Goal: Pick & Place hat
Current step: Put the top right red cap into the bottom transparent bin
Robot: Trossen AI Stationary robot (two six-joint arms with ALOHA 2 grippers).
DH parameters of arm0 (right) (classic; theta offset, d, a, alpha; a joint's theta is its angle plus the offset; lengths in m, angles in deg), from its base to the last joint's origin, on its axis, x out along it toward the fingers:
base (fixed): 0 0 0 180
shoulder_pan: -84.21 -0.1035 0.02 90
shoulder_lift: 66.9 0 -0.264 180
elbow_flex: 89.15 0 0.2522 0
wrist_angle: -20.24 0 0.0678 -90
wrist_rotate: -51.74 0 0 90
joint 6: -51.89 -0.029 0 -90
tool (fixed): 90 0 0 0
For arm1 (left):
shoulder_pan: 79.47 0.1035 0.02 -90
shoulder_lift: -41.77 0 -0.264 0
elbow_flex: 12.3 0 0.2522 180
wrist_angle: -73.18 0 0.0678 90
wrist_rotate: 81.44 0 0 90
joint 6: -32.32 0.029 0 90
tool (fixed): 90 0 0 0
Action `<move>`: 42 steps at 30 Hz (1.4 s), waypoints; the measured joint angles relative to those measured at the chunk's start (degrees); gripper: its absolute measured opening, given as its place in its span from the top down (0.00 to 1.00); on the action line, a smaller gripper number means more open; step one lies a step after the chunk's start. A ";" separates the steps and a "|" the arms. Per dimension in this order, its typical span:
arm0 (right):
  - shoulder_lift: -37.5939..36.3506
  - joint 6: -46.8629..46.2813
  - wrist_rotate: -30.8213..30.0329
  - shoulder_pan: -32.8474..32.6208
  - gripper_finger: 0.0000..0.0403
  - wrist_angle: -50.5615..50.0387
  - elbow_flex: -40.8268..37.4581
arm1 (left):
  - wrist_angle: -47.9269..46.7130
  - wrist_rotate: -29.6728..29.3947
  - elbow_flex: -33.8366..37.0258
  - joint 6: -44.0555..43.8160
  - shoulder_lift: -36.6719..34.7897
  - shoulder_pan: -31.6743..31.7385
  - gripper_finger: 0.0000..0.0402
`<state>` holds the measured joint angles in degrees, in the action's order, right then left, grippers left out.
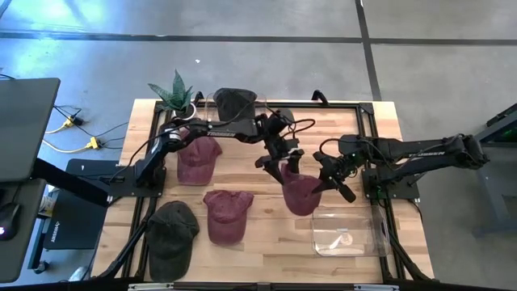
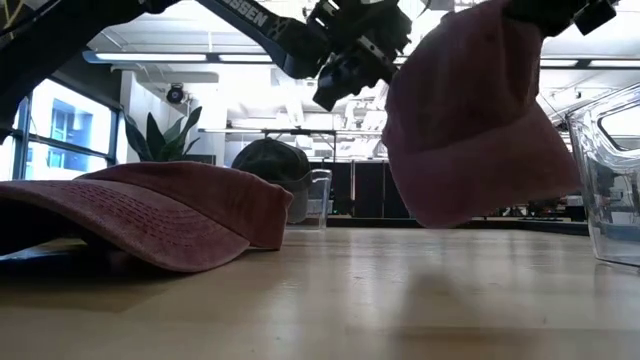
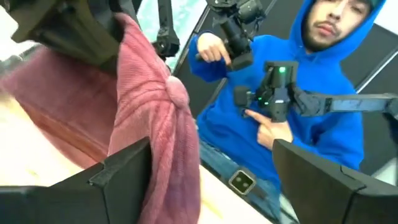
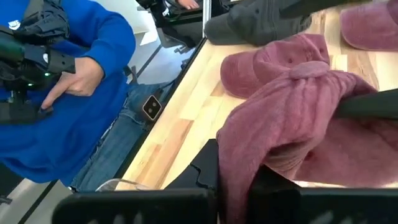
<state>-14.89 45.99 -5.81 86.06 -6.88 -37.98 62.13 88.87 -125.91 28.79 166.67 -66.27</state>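
A maroon hat (image 1: 300, 198) hangs in mid-air over the table's middle, with my right gripper (image 1: 335, 184) shut on it from the right. The low view shows the hat (image 2: 470, 130) clear of the tabletop. My left gripper (image 1: 283, 162) reaches in from the left and stands open, level, right beside the hat's crown (image 3: 155, 124). The crown lies close against one finger (image 3: 118, 180), and the other finger (image 3: 323, 180) is well off it. My left gripper is open next to the hanging hat; I cannot tell whether its finger touches the cloth. My right gripper pinches gathered crown cloth (image 4: 239, 168) between its two fingers, coming from the table's right and slanting down. The hat hangs below the fingers, bunched and slack, lifted clear of the table.
Two more maroon hats (image 1: 198, 158) (image 1: 226, 214) and a dark green hat (image 1: 174, 234) lie on the left half. A dark hat (image 1: 234, 101) sits at the far edge by a plant (image 1: 174, 93). A clear container (image 1: 347, 230) stands near right. A person in blue (image 3: 280, 93) stands at the table's near edge.
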 joint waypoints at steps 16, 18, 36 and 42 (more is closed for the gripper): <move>0.00 6.49 -7.20 0.02 0.99 0.68 0.00 | -0.25 -16.46 -0.01 11.74 0.45 -1.19 0.21; 0.00 7.52 -8.41 0.02 0.98 1.57 0.00 | 0.77 -16.14 -0.03 12.38 1.01 -1.45 0.21; -0.04 5.52 -0.65 1.18 0.98 3.24 -0.02 | 1.18 1.15 0.02 11.71 0.42 -1.96 0.21; -0.03 2.39 -3.25 1.03 0.99 -2.89 -0.02 | 0.89 5.23 0.02 8.58 -0.33 -1.03 0.21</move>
<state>-14.93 48.39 -9.05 87.08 -9.77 -38.00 63.02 94.10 -125.89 37.36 166.33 -67.30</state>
